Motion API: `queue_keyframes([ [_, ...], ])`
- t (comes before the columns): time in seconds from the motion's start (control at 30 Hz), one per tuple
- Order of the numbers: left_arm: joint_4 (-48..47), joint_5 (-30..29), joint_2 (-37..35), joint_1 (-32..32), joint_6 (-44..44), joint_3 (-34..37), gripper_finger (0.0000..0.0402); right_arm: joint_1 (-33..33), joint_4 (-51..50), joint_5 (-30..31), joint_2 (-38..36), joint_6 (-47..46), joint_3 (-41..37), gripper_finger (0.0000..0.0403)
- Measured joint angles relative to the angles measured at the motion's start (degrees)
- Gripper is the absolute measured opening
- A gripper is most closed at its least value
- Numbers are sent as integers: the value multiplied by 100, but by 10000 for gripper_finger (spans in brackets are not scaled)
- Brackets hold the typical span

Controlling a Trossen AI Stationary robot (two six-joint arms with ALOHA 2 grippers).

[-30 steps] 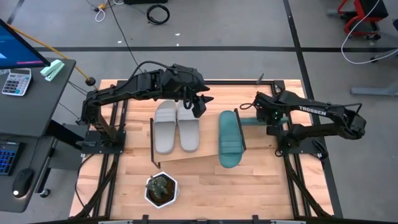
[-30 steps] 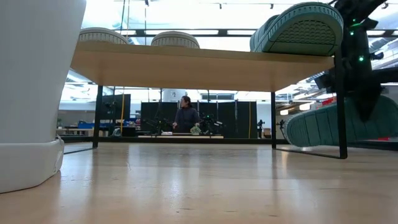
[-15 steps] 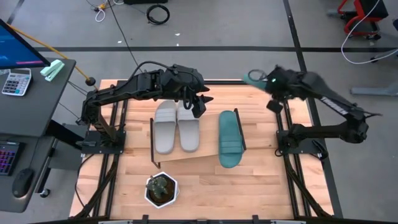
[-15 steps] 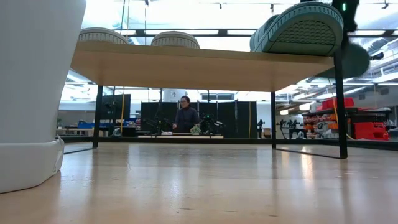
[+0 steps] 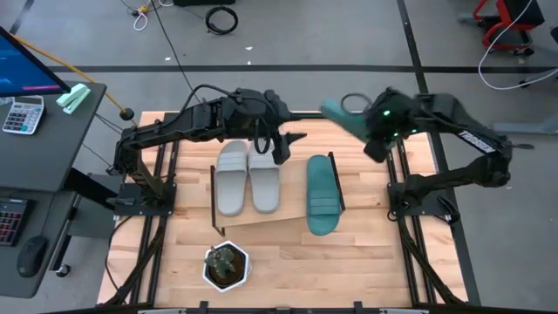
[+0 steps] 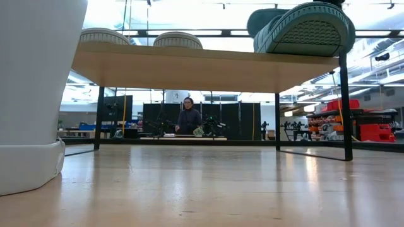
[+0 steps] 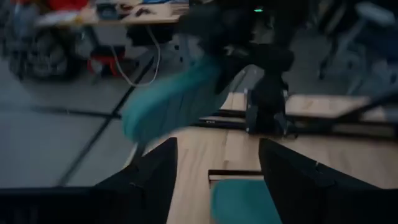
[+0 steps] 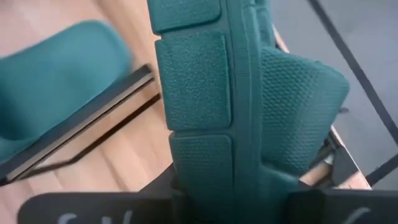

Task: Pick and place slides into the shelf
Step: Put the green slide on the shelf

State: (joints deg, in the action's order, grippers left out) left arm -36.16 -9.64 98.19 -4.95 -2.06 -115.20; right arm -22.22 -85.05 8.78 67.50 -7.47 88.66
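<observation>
Moved: right gripper (image 5: 373, 133) has swung its clamped teal slide (image 5: 342, 117) inward, above the table's far edge.
Shelf (image 5: 292, 208): two grey slides (image 5: 248, 177), one teal slide (image 5: 323, 194).
Left gripper (image 5: 292, 142): fingers apart, empty.

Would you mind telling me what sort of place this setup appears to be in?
Probably a robotics lab or workshop: a wooden table on a grey floor with loose cables, a desk with monitor and calculator beside it, and workbenches with a person behind.
</observation>
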Motion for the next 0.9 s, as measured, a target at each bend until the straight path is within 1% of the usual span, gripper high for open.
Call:
queue_keyframes([
  [0.03,-14,-26,0,60,-261,0,236,122,10,2,107,2,0,76],
  [0.1,-69,-264,0,197,-690,0,249,330,71,-1,295,4,0,76],
  [0.23,-148,-1179,7,456,-1536,0,271,589,160,-2,590,42,0,76],
  [0.27,-136,-1317,7,498,-1691,0,275,647,228,-22,650,40,0,76],
  [0.43,-162,-1417,78,562,-1975,-5,283,867,603,-191,955,40,380,76],
  [0.53,-292,-1415,189,559,-2006,7,284,1012,559,-201,1210,103,869,76],
  [0.63,-216,-1441,255,561,-2150,4,284,1154,566,-276,1502,108,1393,76],
  [0.73,-25,-1791,323,604,-2383,-4,284,1271,432,-317,1782,167,1802,76],
  [0.83,133,-2200,330,675,-2639,0,284,1355,266,-323,1979,228,2011,76],
  [0.9,270,-2266,328,702,-2764,0,284,1359,237,-320,2042,317,2037,75],
])
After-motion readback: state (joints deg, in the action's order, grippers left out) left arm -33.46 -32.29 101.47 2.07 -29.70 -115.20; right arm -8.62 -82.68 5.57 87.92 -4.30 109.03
